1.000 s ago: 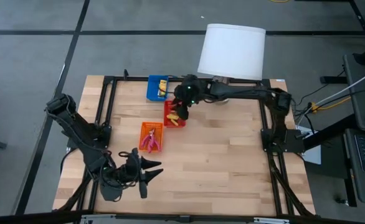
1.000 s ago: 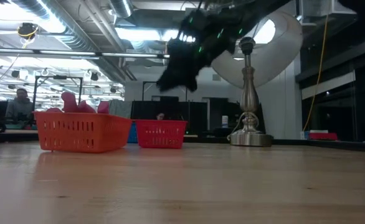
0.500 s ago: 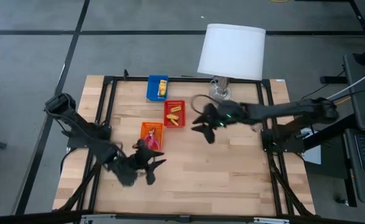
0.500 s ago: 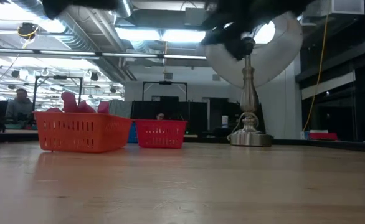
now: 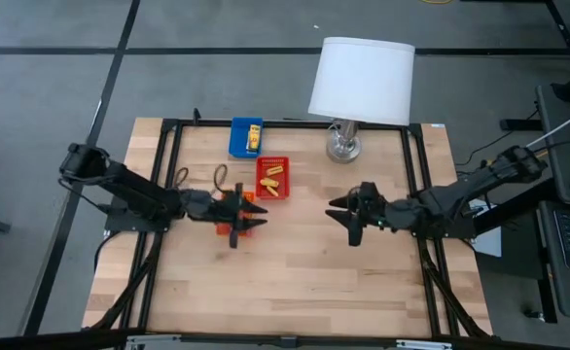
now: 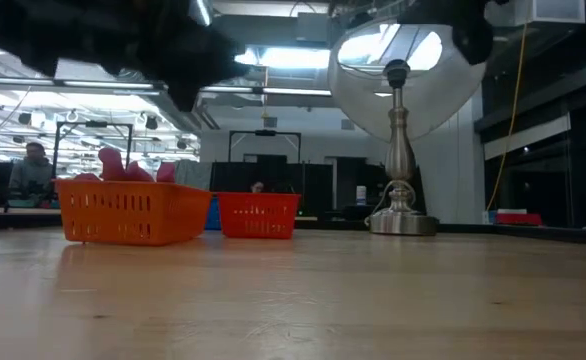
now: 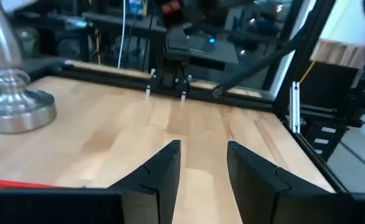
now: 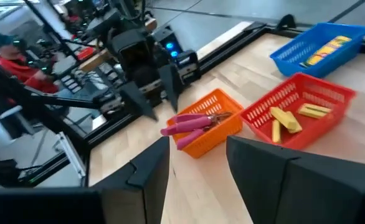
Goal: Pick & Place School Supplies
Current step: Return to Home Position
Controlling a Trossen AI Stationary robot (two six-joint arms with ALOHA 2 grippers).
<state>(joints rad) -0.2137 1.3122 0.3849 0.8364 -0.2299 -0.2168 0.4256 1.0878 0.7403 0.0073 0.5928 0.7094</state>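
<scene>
As the erasers (image 8: 287, 118) are lying in the red tray (image 8: 329, 115), we are judging this the homing step; both pincers, left (image 5: 249, 222) and right (image 5: 342, 221), are hanging released, needing only retraction.

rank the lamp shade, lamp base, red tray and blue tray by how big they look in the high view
1. lamp shade, clearly largest, though it is nearest the camera.
2. red tray and blue tray, about alike, so tied.
3. lamp base, smallest.

Pliers (image 8: 195, 123) in tray (image 8: 217, 134), erasers (image 8: 284, 119) in bin (image 8: 319, 121)
</scene>
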